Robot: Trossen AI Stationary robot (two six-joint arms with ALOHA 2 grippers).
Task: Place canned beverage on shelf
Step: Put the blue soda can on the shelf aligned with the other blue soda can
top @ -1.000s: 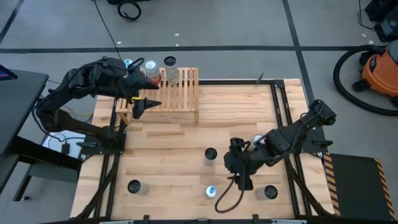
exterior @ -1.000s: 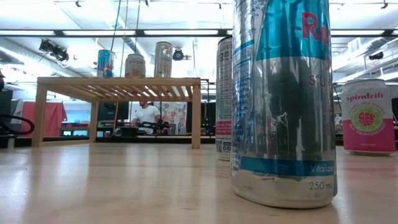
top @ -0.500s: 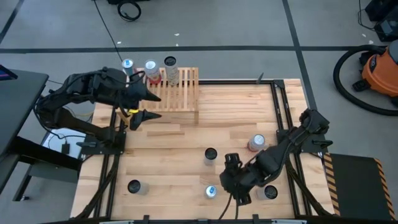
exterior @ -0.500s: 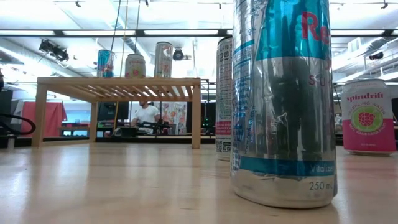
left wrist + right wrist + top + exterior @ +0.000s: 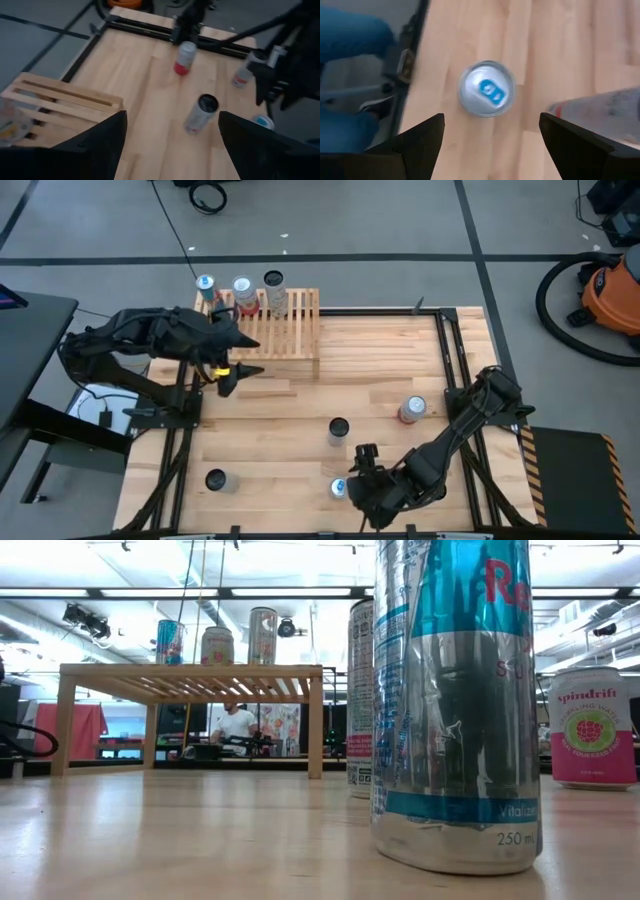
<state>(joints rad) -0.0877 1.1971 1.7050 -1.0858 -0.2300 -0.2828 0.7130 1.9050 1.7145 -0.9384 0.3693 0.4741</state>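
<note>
The light-wood slatted shelf (image 5: 270, 330) stands at the table's far left and carries three cans (image 5: 242, 288) at its far left end; it also shows in the low view (image 5: 190, 675). A silver can with a blue tab (image 5: 340, 487) stands near the table's near edge, and it is large in the low view (image 5: 455, 700). My right gripper (image 5: 362, 478) hangs open and empty just right of and above this can (image 5: 486, 90). My left gripper (image 5: 245, 356) is open and empty at the shelf's near left corner (image 5: 60, 100).
Other cans stand on the table: a dark-topped one (image 5: 339, 428) in the middle, a pink one (image 5: 412, 409) to the right, one at the near left (image 5: 215, 479). Black frame rails (image 5: 455, 360) run along the table's sides. A person (image 5: 237, 725) shows in the room beyond.
My right gripper has moved toward the table's near edge and a little left, down to the blue-tab can. My left gripper has drawn back from the cans on the shelf toward the near edge. No can has moved.
</note>
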